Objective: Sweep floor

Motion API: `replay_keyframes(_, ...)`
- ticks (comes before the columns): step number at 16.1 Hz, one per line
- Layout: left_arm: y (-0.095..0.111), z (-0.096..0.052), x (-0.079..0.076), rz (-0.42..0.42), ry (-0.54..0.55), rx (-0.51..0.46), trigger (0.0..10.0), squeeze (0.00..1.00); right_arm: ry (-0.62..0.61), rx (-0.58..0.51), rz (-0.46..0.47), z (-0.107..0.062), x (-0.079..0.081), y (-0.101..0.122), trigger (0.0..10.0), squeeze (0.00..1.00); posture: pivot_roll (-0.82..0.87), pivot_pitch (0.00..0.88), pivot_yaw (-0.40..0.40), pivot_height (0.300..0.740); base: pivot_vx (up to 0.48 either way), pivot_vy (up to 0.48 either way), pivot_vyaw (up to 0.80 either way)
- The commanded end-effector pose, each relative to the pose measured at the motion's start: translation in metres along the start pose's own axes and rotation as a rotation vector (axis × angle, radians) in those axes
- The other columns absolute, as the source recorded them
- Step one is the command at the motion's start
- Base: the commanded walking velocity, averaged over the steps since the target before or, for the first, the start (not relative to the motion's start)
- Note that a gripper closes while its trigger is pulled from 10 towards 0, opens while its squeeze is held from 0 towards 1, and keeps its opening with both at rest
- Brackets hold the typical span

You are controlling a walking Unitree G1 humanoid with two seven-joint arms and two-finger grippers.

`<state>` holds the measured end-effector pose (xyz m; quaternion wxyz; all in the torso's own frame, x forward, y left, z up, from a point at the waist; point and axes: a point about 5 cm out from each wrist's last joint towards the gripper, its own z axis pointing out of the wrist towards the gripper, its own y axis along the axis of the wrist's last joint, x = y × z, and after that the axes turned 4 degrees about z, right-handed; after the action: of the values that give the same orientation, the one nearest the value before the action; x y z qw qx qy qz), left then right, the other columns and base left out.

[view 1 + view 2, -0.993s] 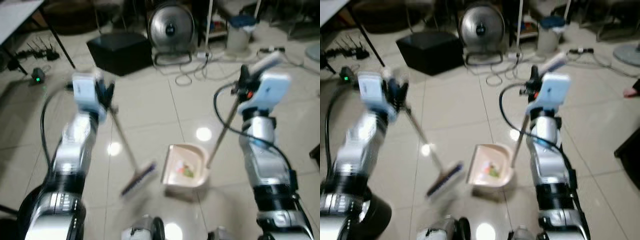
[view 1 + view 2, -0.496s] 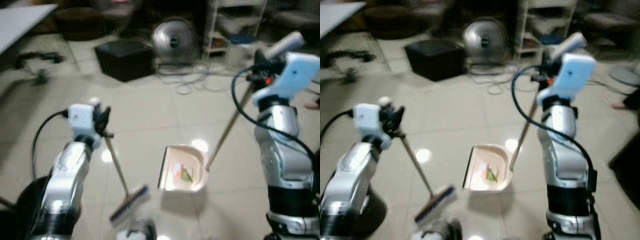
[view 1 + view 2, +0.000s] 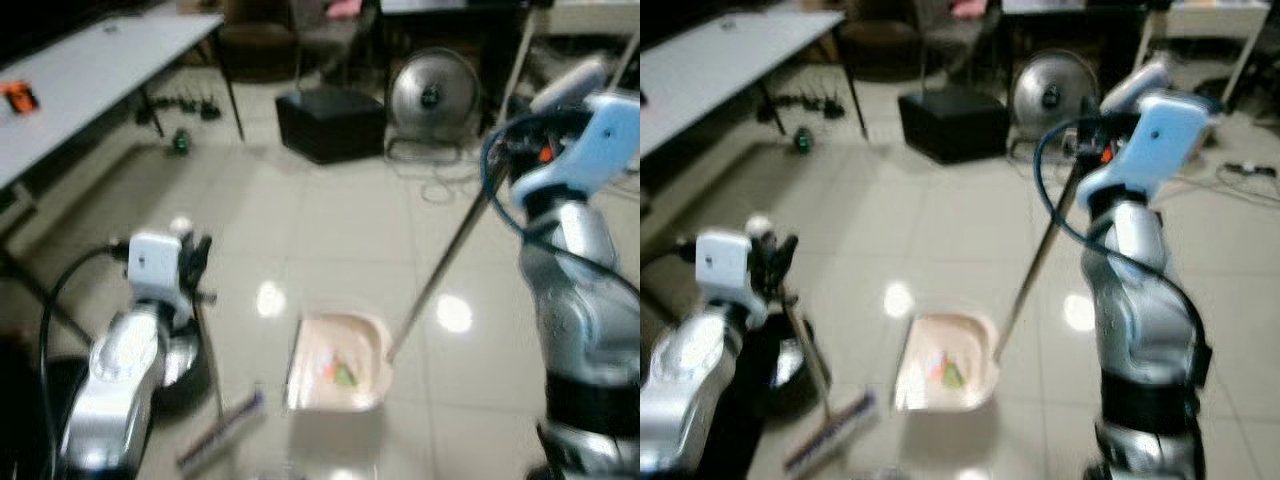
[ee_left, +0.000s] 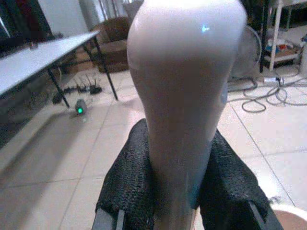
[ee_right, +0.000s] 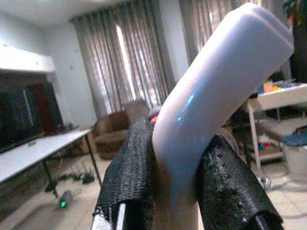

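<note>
Lived-in home room: glossy pale tiled floor (image 3: 330,230), long grey curtains (image 5: 134,62) over a bright window, brown armchair (image 5: 112,136), white worktop (image 3: 90,80) at ten o'clock, floor fan (image 3: 432,100) and loose cables (image 3: 445,185) at one o'clock.

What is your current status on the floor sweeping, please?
Left gripper shut on broom. Right gripper shut on dustpan handle. Dustpan held above floor, litter inside. Black bin beside broom.
</note>
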<state>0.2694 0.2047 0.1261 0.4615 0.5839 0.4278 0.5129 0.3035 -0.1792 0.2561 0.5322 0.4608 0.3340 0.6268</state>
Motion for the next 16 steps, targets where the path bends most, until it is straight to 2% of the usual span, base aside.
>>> replay_keyframes(1, 0.003, -0.005, -0.004, 0.020, -0.024, -0.011, 10.0, 0.00, 0.027, -0.046, 0.027, 0.002, 0.007, 0.017, 10.0, 0.00, 0.01, 0.000, 0.095, 0.740, 0.000, 0.000, 0.80)
replay_keyframes(2, -0.002, -0.011, -0.007, 0.026, -0.030, 0.010, 10.0, 0.00, 0.031, -0.040, 0.040, 0.003, 0.008, 0.021, 10.0, 0.00, 0.01, 0.000, 0.095, 0.740, 0.000, 0.000, 0.80)
replay_keyframes(4, -0.003, -0.013, -0.008, 0.009, -0.022, 0.024, 10.0, 0.00, 0.034, -0.037, 0.043, 0.004, 0.008, 0.024, 10.0, 0.00, 0.01, 0.000, 0.091, 0.740, 0.000, 0.000, 0.80)
replay_keyframes(11, -0.001, -0.012, -0.012, -0.007, 0.008, 0.016, 10.0, 0.00, 0.059, -0.036, 0.041, 0.018, 0.012, 0.038, 10.0, 0.00, 0.02, 0.002, 0.074, 0.740, 0.000, 0.000, 0.80)
replay_keyframes(13, 0.000, -0.011, -0.012, -0.013, 0.019, 0.015, 10.0, 0.00, 0.058, -0.036, 0.016, 0.022, 0.012, 0.040, 10.0, 0.00, 0.02, 0.000, 0.059, 0.740, 0.291, 0.000, 0.79)
replay_keyframes(16, 0.001, -0.010, -0.013, -0.011, 0.023, 0.011, 10.0, 0.00, 0.045, -0.036, 0.039, 0.024, 0.012, 0.040, 10.0, 0.00, 0.02, 0.000, 0.053, 0.740, 0.330, 0.000, 0.00)
